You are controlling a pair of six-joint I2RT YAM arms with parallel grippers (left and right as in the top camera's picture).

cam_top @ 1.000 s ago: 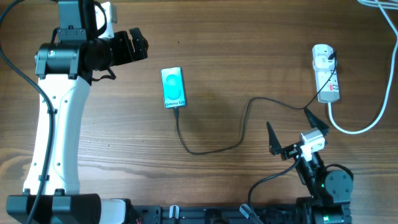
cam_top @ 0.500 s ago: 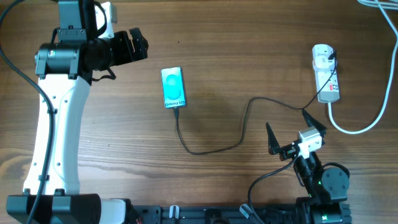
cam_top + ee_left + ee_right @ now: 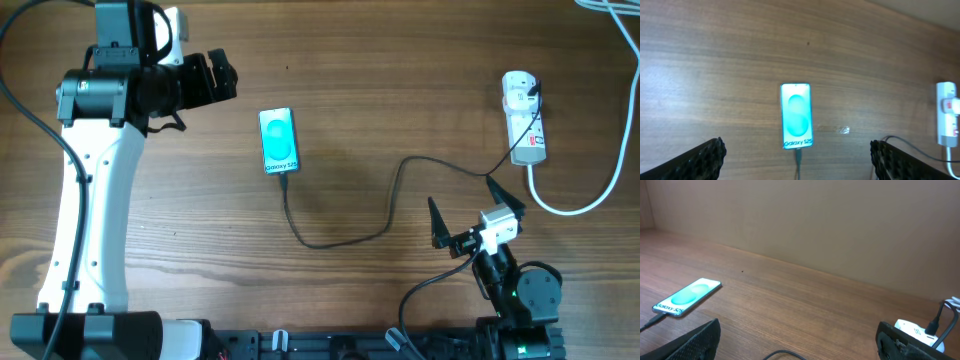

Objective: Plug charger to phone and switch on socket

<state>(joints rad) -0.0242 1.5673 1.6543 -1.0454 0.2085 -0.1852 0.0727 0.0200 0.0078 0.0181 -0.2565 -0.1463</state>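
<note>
The phone (image 3: 279,141) lies on the table, teal screen lit; it also shows in the left wrist view (image 3: 797,116) and the right wrist view (image 3: 686,297). The thin black charger cable (image 3: 390,205) runs from the phone's near end, where its tip sits, to the black plug in the white socket strip (image 3: 523,118). The strip also shows in the left wrist view (image 3: 949,114) and the right wrist view (image 3: 915,332). My left gripper (image 3: 222,75) is open and empty, up and left of the phone. My right gripper (image 3: 468,215) is open and empty near the front edge.
A thick white cord (image 3: 590,200) loops from the socket strip toward the table's right edge. The left arm's white body (image 3: 90,200) stands along the left side. The right arm's base (image 3: 520,300) sits at the front right.
The right arm has shifted very slightly. The left arm, phone, cable and strip have not moved.
</note>
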